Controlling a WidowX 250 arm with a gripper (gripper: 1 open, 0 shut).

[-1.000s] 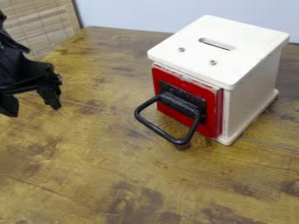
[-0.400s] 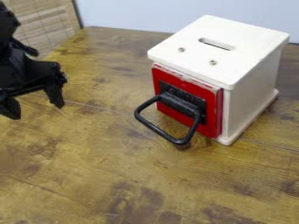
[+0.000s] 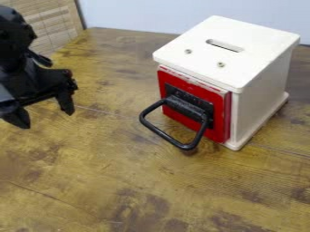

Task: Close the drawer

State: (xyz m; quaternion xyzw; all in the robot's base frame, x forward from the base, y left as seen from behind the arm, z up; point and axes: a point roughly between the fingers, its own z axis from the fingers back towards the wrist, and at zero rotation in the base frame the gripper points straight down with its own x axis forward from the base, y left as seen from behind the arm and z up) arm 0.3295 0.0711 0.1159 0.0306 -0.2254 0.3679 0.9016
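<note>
The red drawer (image 3: 191, 101) sits in the cream-white box (image 3: 242, 63) on the wooden table. Its red front panel stands out slightly from the box's front. A large black loop handle (image 3: 173, 123) sticks out from it above the table. My black gripper (image 3: 43, 109) is at the left edge of the view, well left of the handle. Its two fingers (image 3: 65, 99) point down, spread apart and empty, just above the table.
The wooden table (image 3: 133, 190) stretches across the view. A woven panel (image 3: 49, 23) stands at the back left. The box has a slot (image 3: 224, 43) on top and stands near the right edge.
My gripper has moved a little to the right, toward the drawer, and slightly nearer the camera. The drawer and box have not moved.
</note>
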